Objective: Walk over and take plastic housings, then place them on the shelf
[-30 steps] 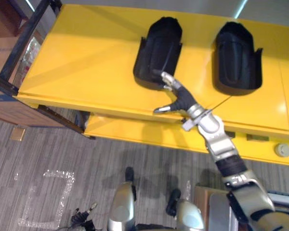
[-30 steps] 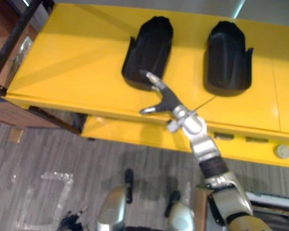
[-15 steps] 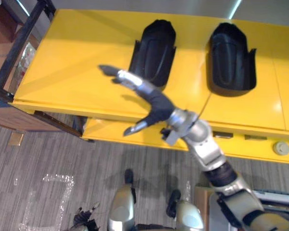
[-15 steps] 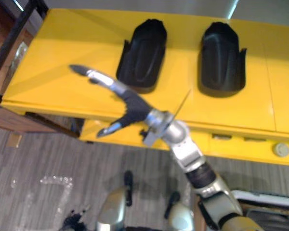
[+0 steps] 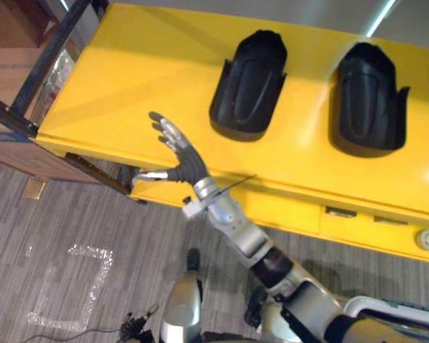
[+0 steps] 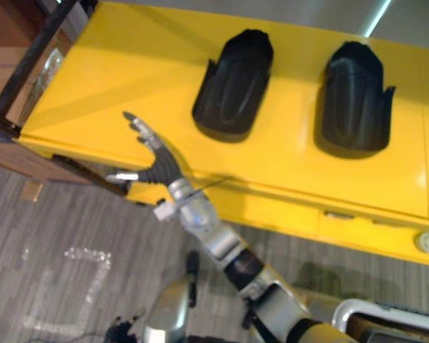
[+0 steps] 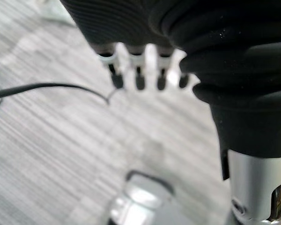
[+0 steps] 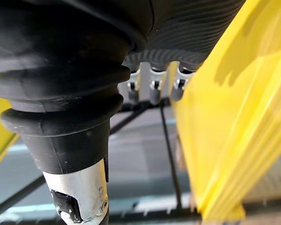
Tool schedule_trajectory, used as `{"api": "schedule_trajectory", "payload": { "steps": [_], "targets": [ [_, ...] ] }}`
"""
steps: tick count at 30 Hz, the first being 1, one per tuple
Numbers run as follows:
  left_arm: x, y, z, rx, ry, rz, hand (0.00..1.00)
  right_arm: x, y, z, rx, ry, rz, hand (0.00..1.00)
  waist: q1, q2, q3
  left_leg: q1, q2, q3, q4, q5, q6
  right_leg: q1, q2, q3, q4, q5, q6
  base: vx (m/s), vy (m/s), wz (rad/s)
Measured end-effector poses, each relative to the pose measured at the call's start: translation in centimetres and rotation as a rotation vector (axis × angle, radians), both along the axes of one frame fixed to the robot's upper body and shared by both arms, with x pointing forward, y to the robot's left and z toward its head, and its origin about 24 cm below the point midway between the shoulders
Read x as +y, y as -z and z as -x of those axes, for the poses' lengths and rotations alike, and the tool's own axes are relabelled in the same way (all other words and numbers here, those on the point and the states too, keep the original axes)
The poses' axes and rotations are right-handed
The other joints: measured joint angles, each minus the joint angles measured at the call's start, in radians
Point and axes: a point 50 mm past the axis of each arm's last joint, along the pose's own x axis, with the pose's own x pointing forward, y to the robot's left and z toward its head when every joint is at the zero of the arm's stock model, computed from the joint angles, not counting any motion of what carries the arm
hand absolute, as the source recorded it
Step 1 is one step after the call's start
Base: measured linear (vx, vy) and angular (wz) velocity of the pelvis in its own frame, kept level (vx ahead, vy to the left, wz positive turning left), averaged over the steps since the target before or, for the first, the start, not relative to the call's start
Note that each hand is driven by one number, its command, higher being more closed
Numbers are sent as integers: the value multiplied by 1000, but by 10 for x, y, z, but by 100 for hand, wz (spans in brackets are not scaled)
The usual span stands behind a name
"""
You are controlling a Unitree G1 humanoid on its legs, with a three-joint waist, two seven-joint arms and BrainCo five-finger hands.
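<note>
Two black plastic housings lie side by side on a yellow table top [image 5: 121, 78], one [image 5: 249, 86] at the middle and one [image 5: 368, 100] further right. My right hand [image 5: 180, 156] hovers over the table's front edge, left of both housings and apart from them, open with its fingers spread and nothing in it. In the right wrist view its fingers [image 8: 152, 89] point past the yellow edge [image 8: 234, 117]. My left hand [image 7: 140, 70] hangs over the grey floor, fingers relaxed and empty.
A black metal frame [image 5: 53, 50] and a brown box [image 5: 7, 153] stand at the table's left end. The yellow front below holds drawer handles [image 5: 341, 212] and a round knob [image 5: 428, 239]. A tape square [image 5: 64, 286] marks the striped grey floor.
My right hand has left the near end of the middle housing and swung left to the table's front edge. The view has shifted too. Both housings stay put.
</note>
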Motion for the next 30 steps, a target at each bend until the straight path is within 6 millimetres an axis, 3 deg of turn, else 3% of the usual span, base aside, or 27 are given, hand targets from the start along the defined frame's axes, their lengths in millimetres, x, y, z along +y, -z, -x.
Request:
{"api": "schedule_trajectory", "payload": {
  "steps": [15,20,30],
  "targets": [
    [-4,1,4,3,3,24,0,-14,-4,-8,-7,175,-58,0,-11,14,-8,-1,-4,5,0,3,3,-16,-15,3,31,-13,2,0,0,0],
    [-9,2,4,3,19,54,0,-16,10,-15,46,204,-15,0,-16,41,-24,0,-4,6,-1,5,3,-19,-17,5,38,-15,1,0,0,0],
    [-11,2,4,-4,1,74,0,-18,23,-21,103,244,35,0,-16,44,-24,16,-4,3,-32,22,-1,-24,-21,2,61,-28,1,0,-1,0]
  ]
}}
